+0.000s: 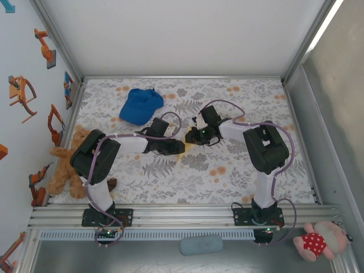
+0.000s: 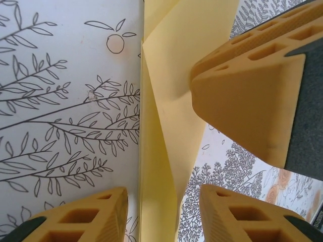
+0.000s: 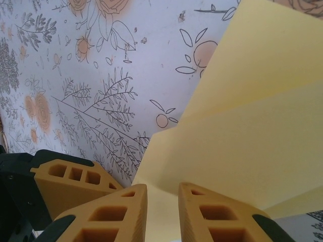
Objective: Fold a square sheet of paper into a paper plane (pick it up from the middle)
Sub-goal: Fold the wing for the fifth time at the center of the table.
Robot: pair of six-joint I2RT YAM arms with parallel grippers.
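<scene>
Yellow paper [image 3: 242,126], creased, in right pincer [image 3: 162,189]

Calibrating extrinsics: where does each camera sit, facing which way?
Top external: above, behind bases, looking down at floral table; left arm, right arm show.
Left wrist: facing down onto yellow paper; left end effector at bottom.
Right wrist: facing down along yellow paper; right end effector at bottom.
Shared: both wrists see yellow paper.

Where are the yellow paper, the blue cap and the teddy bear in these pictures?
yellow paper [image 3: 252,131], right wrist view, on its broad folded flap.
blue cap [image 1: 139,107], top external view, on the crown.
teddy bear [image 1: 61,173], top external view, on its body.
</scene>
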